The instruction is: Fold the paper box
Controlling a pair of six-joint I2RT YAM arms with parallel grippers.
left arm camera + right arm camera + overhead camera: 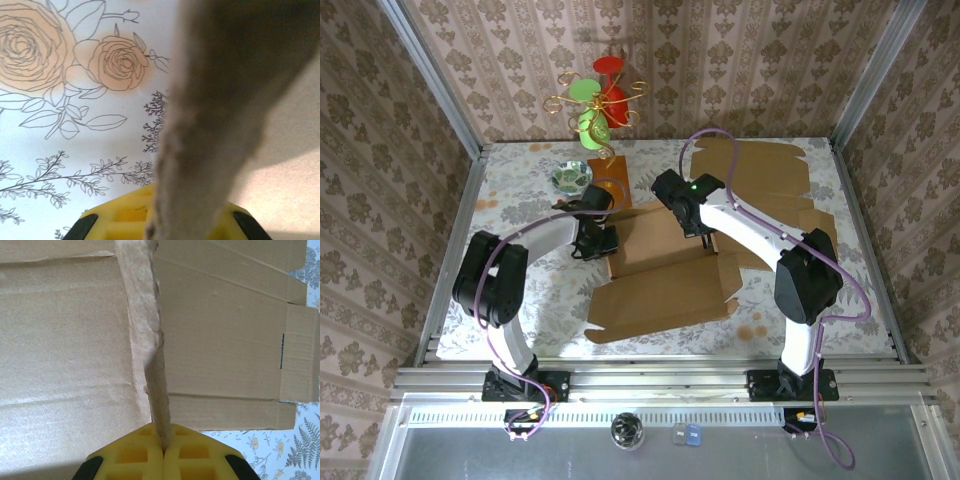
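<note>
Left arm (535, 236) and right arm (752, 226) both reach inward, wrists pitched down; jaws on both clamped closed.

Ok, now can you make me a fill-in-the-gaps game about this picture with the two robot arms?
1. The left gripper and the right gripper each pinch a flap of the flat brown ____ box.
2. The fingers of each gripper are coloured ____.
3. The small round glass bowl sits on the ____ arm's side of the table.
4. The gold wire stand at the back holds green and ____ pieces.
Missing words: cardboard, yellow, left, red.
</note>
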